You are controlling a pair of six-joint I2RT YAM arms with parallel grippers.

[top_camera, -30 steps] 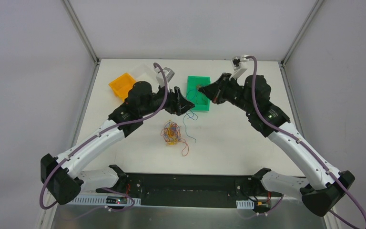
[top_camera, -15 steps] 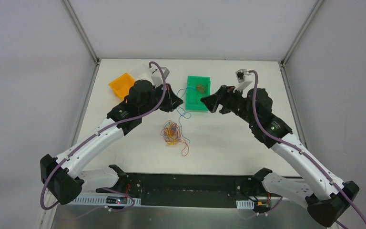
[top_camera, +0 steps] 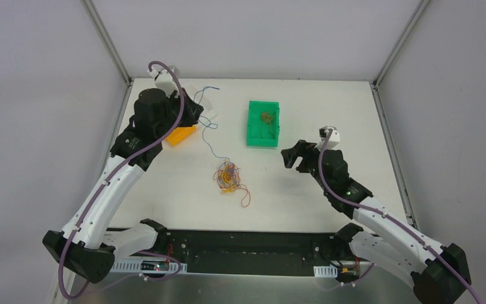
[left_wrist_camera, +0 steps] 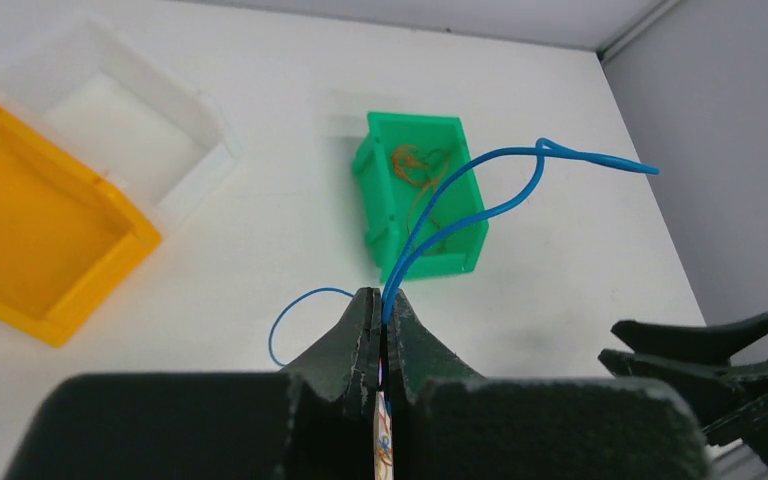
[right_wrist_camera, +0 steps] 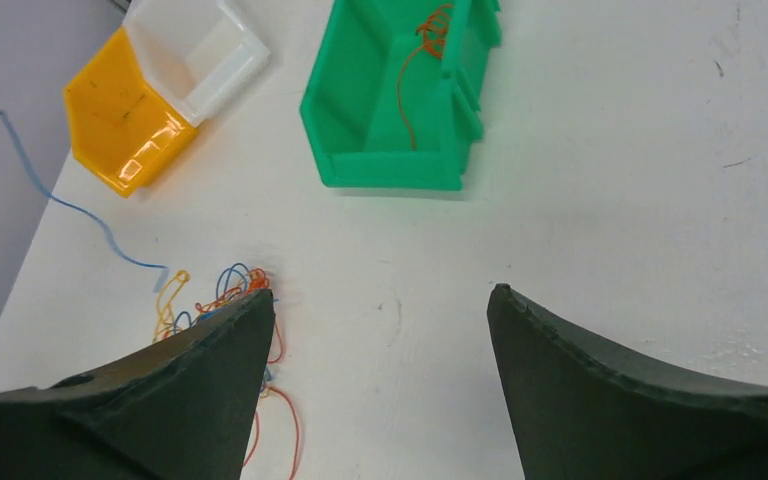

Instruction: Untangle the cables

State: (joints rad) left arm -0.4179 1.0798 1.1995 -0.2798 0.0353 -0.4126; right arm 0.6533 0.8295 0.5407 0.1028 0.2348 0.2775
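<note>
Fingers first: the left fingers (left_wrist_camera: 368, 320) are pressed together on a blue cable (left_wrist_camera: 480, 205), which comes up out of the slit between their tips and loops away over the worktop (top_camera: 316, 101). Further down that slit there are scraps of orange and blue, too small to identify. From above, these fingers are mostly hidden under their own wrist, at the far left of the worktop and over the orange bin (top_camera: 180, 135), which is itself half covered. The white bin (left_wrist_camera: 190, 130) beside it shows clearly only to the wrist cameras.

The right fingers (right_wrist_camera: 560, 350) stand wide apart with nothing between them but bare worktop. They hang near the green bin (top_camera: 251, 126), on its near side, and well apart from the left fingers. The left wrist view catches only their dark tips, cut off at its lower right corner.

From the left fingers the blue cable trails down and across to the tangle of cables (top_camera: 229, 177), a small knot of orange, blue and yellowish loops lying mid-worktop, left of the right fingers. It reaches the knot's edge, but whether it is hooked in there cannot be told. In the right wrist view one finger covers part of the knot. An orange cable (right_wrist_camera: 410, 80) lies curled inside the green bin, partly cut off by the top edge of that view.
</note>
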